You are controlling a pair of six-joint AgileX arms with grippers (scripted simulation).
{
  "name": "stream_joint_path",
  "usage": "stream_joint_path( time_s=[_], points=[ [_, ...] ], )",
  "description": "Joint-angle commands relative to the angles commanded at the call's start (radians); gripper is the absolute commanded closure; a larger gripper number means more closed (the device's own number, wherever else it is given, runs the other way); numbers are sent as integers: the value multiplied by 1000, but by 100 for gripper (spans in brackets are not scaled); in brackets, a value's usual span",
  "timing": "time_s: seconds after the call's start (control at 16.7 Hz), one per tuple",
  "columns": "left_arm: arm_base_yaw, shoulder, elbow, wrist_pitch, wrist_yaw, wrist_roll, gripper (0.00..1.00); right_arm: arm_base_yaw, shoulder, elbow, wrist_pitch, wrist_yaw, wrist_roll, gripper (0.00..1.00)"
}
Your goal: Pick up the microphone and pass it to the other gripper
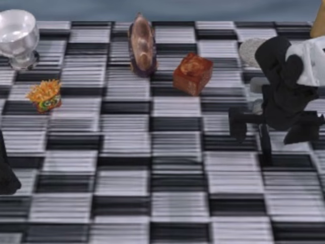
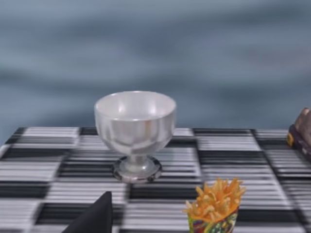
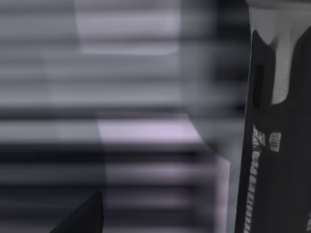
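The microphone [image 3: 279, 145] fills one side of the right wrist view from very near, its black handle running up to a pale silver head [image 3: 274, 19]. In the top view I cannot pick it out under the right arm. My right gripper [image 1: 251, 134] hangs low over the checked table at the right, open, and only one of its fingers [image 3: 87, 218] shows, a wide gap away from the handle. The other gripper, my left one [image 1: 7, 178], stays parked at the table's left edge, with one of its fingers [image 2: 97, 216] in its own view and nothing held.
A silver goblet [image 1: 18, 35] stands at the back left, with a fries carton [image 1: 44, 95] in front of it. At the back middle are a brown oblong figure [image 1: 143, 44] and a brown cube [image 1: 193, 73]. A flat grey disc [image 1: 250, 51] lies behind the right arm.
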Motion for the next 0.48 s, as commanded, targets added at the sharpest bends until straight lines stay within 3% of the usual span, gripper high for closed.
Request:
stream_joint_path(
  time_s=[0.18,0.48],
  points=[
    [0,0,0,0,0,0,0,0,0,0,0,0,0,0],
    [0,0,0,0,0,0,0,0,0,0,0,0,0,38]
  ],
)
